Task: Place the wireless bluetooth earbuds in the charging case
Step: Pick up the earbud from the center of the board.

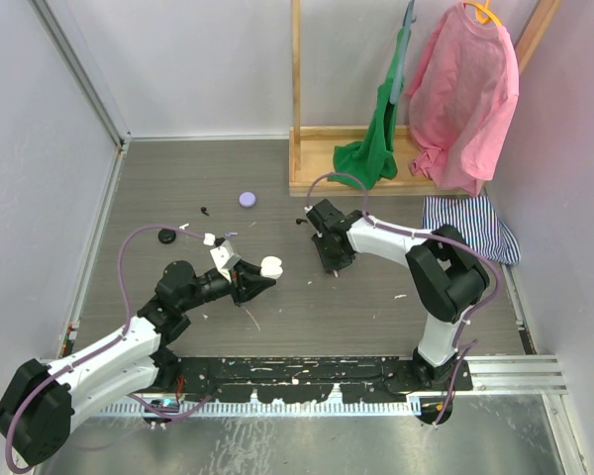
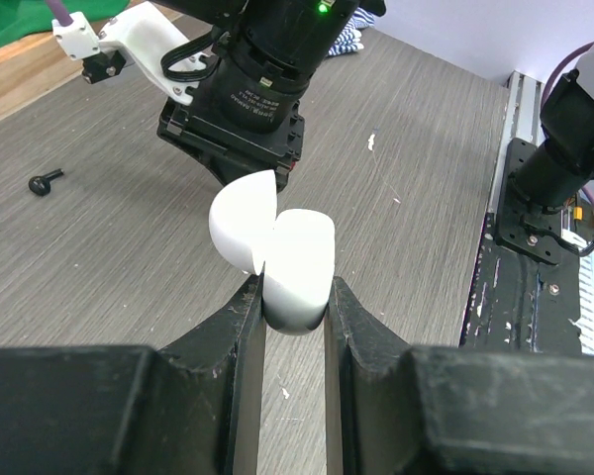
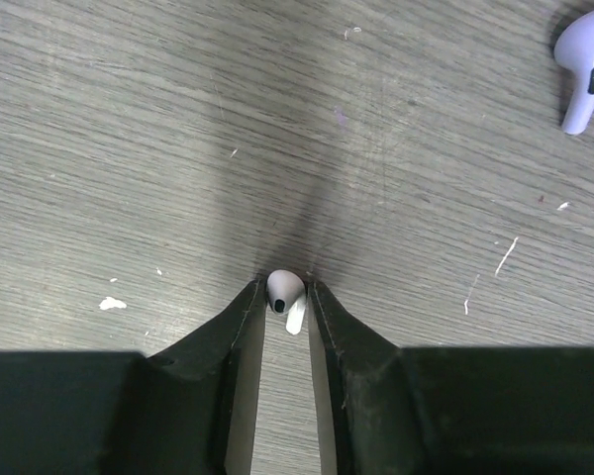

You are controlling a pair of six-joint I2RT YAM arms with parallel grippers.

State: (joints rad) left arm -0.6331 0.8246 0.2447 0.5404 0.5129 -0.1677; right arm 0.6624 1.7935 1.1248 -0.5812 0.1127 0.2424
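Note:
My left gripper [image 2: 294,297] is shut on a white charging case [image 2: 277,247] with its lid swung open, held above the table in the top view [image 1: 268,267]. The right gripper [image 3: 285,289] points down at the table, shut on a white earbud [image 3: 284,292] pinched between its fingertips. In the top view the right gripper [image 1: 332,259] stands a short way right of the case. A lilac earbud [image 3: 584,74] lies loose on the table at the upper right of the right wrist view. A black earbud [image 2: 45,182] lies to the left.
A lilac round case [image 1: 247,199] and a black round case [image 1: 166,236] sit on the far left part of the table. A wooden rack [image 1: 307,158] with green and pink clothes stands at the back right, and a striped cloth [image 1: 470,223] lies beside the right arm.

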